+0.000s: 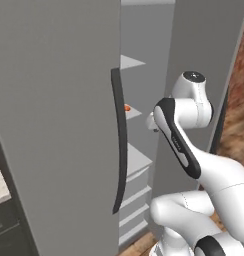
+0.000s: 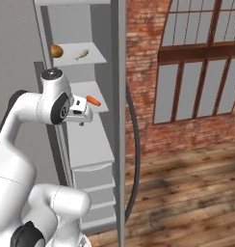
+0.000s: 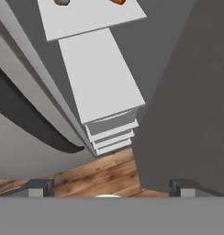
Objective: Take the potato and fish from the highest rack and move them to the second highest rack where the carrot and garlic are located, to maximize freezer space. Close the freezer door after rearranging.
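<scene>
Hanging with its jaws wide apart and holding nothing, the white arm's two-finger pincer (image 3: 109, 186) looks down past the shelf fronts to the wooden floor (image 3: 100, 172). Just above it, the flat light-grey second highest rack (image 2: 102, 103) carries the slim bright-orange carrot (image 2: 93, 101) near its front edge. On the light-grey highest rack (image 2: 93, 59) sit the rounded golden-brown potato (image 2: 56, 50) and a pale fish (image 2: 81, 53), well apart from the pincer. The matte-grey freezer door (image 1: 59, 125) stands open, the closed neighbouring door, its dark curved handle (image 1: 120, 145) bordering the gap, hiding most shelves in the left base view.
</scene>
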### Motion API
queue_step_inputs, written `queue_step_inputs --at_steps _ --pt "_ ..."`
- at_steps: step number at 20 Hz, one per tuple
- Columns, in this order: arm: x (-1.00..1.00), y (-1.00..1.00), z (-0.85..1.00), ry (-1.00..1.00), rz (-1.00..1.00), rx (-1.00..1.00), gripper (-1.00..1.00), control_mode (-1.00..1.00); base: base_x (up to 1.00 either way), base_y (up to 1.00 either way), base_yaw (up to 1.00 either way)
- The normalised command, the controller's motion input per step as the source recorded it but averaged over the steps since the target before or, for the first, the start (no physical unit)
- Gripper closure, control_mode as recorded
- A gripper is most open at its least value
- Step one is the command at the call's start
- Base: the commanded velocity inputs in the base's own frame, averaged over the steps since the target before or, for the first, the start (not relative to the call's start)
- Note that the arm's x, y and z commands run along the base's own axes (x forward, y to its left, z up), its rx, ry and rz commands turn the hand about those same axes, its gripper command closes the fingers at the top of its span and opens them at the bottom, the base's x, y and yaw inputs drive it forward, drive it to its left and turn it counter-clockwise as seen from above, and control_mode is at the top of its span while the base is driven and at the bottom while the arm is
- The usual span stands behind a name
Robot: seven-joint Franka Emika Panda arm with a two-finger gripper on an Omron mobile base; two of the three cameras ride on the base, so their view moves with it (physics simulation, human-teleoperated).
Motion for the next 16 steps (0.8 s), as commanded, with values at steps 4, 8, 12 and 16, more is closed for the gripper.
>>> queue_step_inputs --at_steps 4,8,12,16 --pt "0.0 0.0 0.0 0.0 0.0 0.0 -1.0 1.0 0.42 -0.12 0.0" --pt "0.0 0.0 0.0 0.0 0.0 0.0 -1.0 1.0 0.44 -0.15 0.0" --pt "0.0 0.0 0.0 0.0 0.0 0.0 -1.0 1.0 0.49 -0.13 0.0" --pt "0.0 0.0 0.0 0.0 0.0 0.0 -1.0 1.0 0.53 -0.16 0.0"
